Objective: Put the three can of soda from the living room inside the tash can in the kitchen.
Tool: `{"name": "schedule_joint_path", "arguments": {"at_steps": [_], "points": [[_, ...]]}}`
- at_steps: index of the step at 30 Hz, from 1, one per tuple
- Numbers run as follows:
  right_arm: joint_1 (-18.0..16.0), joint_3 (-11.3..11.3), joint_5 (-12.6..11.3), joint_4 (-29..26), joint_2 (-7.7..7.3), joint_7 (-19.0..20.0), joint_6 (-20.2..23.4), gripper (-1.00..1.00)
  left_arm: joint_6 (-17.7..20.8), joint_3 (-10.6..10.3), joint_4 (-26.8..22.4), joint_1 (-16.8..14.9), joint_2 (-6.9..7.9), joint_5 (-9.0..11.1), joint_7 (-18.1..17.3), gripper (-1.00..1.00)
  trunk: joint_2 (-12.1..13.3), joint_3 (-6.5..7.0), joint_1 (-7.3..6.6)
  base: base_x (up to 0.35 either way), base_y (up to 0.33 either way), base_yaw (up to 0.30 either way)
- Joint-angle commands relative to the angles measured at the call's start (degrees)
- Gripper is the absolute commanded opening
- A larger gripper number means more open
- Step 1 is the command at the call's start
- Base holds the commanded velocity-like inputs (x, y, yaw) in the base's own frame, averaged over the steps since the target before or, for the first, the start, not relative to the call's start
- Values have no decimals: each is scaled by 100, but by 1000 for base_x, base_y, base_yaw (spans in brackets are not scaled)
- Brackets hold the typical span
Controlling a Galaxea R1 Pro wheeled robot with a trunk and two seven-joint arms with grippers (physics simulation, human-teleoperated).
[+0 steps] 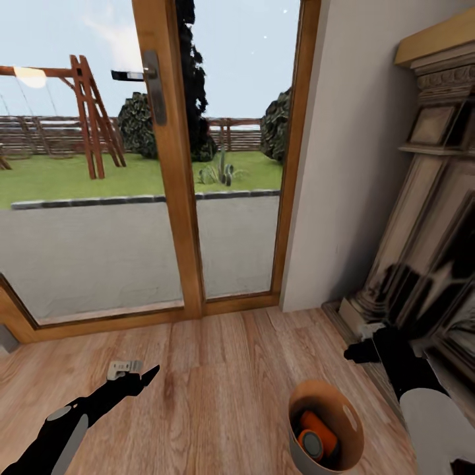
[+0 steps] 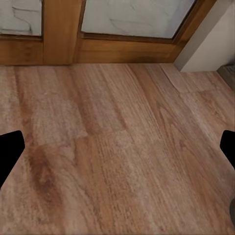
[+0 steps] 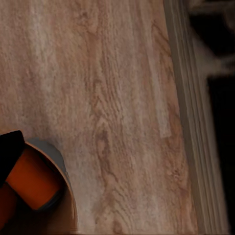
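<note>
The tash can [image 1: 298, 443], a pale tapered bucket with a tan inside, stands on the wood floor close in front of me, right of centre. An orange can of soda [image 1: 318, 429] with a grey top lies inside it. In the right wrist view, two orange cans [image 3: 34, 178] lie inside the bucket's rim [image 3: 62, 169]. My right gripper [image 1: 361, 351] hangs above and to the right of the bucket, open and holding nothing, with one dark finger [image 3: 10, 152] showing. Left of the bucket, over bare floor, my left gripper [image 1: 135, 371] is open and empty [image 2: 117, 152].
This is the living room. Wooden-framed glass garden doors [image 1: 173, 198] stand ahead, with a lawn and swing frame outside. A carved stone fireplace [image 1: 429, 218] and its hearth edge [image 3: 188, 122] run along the right. A pale wall [image 1: 343, 165] separates them. Wood floor [image 1: 218, 382] lies between my arms.
</note>
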Motion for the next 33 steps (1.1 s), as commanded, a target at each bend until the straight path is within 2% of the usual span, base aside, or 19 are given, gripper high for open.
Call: {"name": "schedule_joint_path", "arguments": {"at_steps": [1, 2, 9, 18, 24, 33], "points": [[160, 8, -2, -223, 43, 4, -3, 100, -2, 0, 1, 0, 0, -1, 0, 100, 42, 19, -23, 0, 0, 0], [403, 21, -1, -575, 111, 8, -9, 100, -3, 0, 2, 0, 0, -1, 0, 100, 82, 37, -45, 0, 0, 0], [1178, 102, 0, -1554, 289, 24, -21, 100, -5, 3, 3, 0, 0, -1, 0, 100, 362, 163, -198, 0, 0, 0], [2105, 485, 0, -2433, 366, 34, -46, 100, -6, 0, 3, 0, 0, -1, 3, 100, 723, 324, -396, 0, 0, 0], [2542, 625, 6, -2646, 370, 22, -346, 100, -6, 0, 3, 0, 0, -1, 14, 100, 964, 432, -528, 0, 0, 0], [3129, 625, 10, -2716, 373, -16, -1146, 100, -6, 0, 19, 0, 0, -4, 57, 100, 1325, 593, -725, 0, 0, 0]]}}
